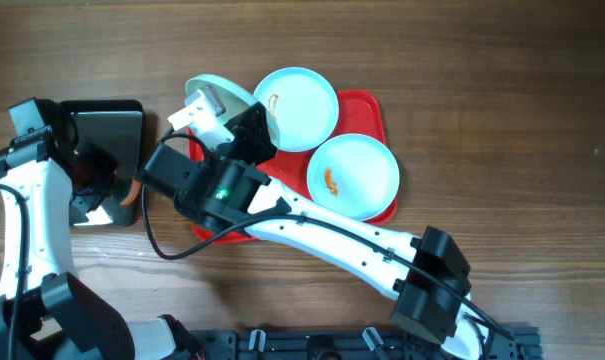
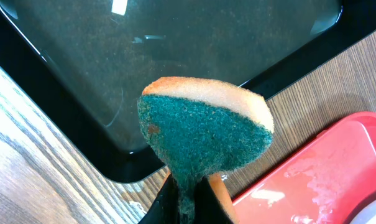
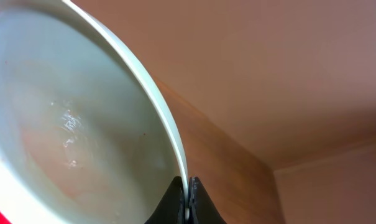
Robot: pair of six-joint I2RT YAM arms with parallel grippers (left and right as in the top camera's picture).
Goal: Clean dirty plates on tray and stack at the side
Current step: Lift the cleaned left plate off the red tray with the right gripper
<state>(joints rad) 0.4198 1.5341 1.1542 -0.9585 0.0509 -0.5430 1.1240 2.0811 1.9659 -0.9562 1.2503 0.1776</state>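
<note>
Brown wood-grain tabletop (image 1: 502,80)

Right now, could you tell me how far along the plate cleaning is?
Done: nothing is stacked aside yet. In hand: the right gripper pinches one plate by its rim, no sauce showing inside it; the left gripper holds the sponge at the black pan's edge. Left: two plates on the red tray carry orange smears, then stacking all three.

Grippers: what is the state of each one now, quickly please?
Left gripper: closed, holding the sponge.
Right gripper: closed, holding a plate by its rim.
</note>
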